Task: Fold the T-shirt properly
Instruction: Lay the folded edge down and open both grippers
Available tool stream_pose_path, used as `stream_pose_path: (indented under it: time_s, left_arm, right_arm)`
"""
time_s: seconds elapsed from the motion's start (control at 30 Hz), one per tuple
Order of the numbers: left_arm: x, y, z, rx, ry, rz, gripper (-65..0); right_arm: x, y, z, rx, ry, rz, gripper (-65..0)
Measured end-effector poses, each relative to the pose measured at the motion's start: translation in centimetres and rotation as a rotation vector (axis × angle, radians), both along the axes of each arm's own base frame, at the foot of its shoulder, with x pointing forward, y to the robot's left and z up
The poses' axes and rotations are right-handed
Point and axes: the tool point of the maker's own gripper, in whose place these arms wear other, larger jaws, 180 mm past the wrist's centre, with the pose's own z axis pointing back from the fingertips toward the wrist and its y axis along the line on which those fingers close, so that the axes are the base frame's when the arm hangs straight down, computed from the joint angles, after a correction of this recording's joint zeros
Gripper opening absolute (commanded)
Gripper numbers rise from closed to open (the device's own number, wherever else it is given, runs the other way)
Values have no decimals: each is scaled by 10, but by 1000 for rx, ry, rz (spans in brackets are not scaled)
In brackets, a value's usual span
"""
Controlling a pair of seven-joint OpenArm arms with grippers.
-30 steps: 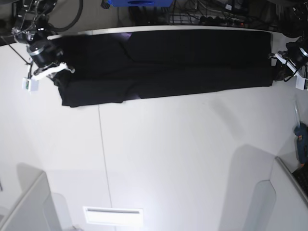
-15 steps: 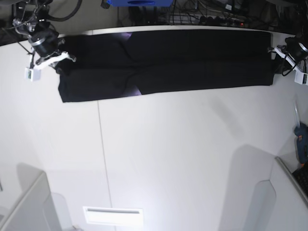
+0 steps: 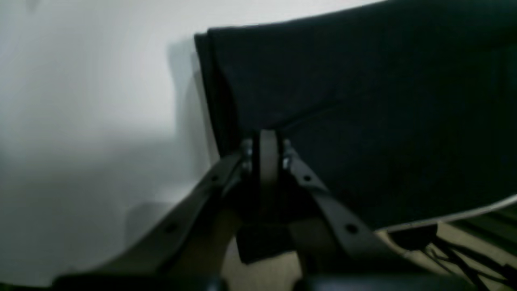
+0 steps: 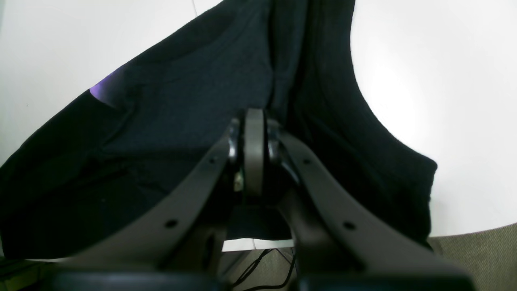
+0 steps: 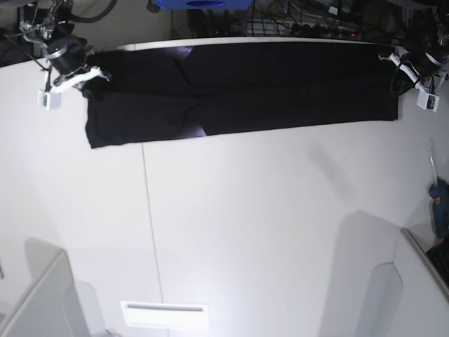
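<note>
The base view looks down from high above the white table [image 5: 245, 210], taking in both arms. Each wrist view peers close along its own gripper onto the T-shirt [image 5: 238, 91], the scene all three share.

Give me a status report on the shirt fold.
Left gripper and right gripper shut on the T-shirt ends. Shirt stretched long across the table's far edge. Nothing in the way.
</note>
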Motion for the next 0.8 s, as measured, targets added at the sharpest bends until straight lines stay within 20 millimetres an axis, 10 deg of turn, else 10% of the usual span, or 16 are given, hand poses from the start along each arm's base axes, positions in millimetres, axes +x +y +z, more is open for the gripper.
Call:
stream_pose_path:
  time_s: [0.23, 0.8]
  left_arm:
    - [-1, 23, 14, 46, -25, 40, -650]
    - [-10, 9, 2, 18, 16, 11, -650]
  right_arm:
    - [-1, 0, 0, 1, 3, 1, -650]
    - [-22, -4, -29, -75, 110, -19, -650]
